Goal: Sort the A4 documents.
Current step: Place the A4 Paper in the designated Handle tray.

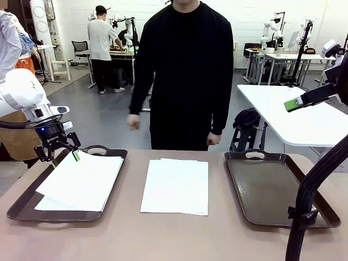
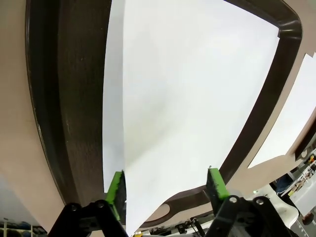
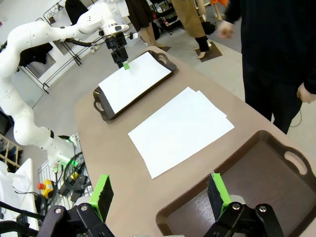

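L grip: your left gripper [image 1: 64,157] is released, jaws spread wide. Green pads [image 2: 117,190] sit either side of a sheet corner w/o pinching it.
Sheets at L: plain white thin A4 sheets [image 1: 81,182] lie just below & ahead of those fingers, in the dark brown handled tray [image 1: 22,205]. Top sheet is skewed, edges close to the rim.
Mid pile: second white sheet stack [image 1: 175,186] lies flat on the tan table [image 1: 163,234], off to that gripper's right, apart from both trays.
R grip: your right gripper [image 3: 160,190] is unclenched, nothing betw. pads, high over the near rim of the other brown tray [image 3: 256,168]; tan table below it.
Room: bare table strips flank the mid pile. Person in black top [image 1: 185,76] stands at the far edge, hands off the table.
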Controlling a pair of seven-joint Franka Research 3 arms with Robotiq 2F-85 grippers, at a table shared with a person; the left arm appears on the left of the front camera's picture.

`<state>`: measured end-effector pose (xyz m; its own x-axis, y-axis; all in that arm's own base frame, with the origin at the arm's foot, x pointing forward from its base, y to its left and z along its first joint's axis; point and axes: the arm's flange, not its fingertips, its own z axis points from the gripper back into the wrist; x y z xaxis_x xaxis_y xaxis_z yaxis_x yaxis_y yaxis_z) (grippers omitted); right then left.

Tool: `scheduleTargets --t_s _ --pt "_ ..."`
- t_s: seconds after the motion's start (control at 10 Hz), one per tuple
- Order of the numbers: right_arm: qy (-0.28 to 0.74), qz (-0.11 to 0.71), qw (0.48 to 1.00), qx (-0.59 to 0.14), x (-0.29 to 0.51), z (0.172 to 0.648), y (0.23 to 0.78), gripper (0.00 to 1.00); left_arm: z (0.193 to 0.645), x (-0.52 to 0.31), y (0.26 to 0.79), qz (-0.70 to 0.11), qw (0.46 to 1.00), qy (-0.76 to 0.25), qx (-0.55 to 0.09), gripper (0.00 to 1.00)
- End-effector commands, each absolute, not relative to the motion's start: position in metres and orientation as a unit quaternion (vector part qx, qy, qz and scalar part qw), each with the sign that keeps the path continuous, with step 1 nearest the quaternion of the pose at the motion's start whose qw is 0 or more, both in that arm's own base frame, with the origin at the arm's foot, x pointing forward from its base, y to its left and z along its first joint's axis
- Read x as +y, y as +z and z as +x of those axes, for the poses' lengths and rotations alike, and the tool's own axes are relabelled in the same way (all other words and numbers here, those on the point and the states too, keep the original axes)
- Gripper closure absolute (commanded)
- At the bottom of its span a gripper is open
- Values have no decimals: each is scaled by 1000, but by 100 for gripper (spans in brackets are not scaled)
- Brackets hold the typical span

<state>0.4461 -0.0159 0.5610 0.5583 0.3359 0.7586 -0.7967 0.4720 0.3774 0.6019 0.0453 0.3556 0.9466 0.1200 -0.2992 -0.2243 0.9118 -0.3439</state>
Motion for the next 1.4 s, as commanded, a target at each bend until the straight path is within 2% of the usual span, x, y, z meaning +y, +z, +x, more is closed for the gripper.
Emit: scheduleTargets --t_s 0.0,0.3,0.4,0.5,1.3 --pt "355 376 798 -310 -15 446 561 0 605 42 359 -178 969 99 142 0" --pt "355 376 798 -310 -15 446 561 0 601 45 359 -193 966 104 136 0" --pt "355 376 798 -310 -15 446 561 0 599 43 362 -234 958 88 138 0" --pt "355 376 798 -310 -15 446 561 0 602 45 356 -190 968 93 137 0" --pt "355 376 798 -310 -15 446 561 0 602 45 356 -190 968 93 137 0"
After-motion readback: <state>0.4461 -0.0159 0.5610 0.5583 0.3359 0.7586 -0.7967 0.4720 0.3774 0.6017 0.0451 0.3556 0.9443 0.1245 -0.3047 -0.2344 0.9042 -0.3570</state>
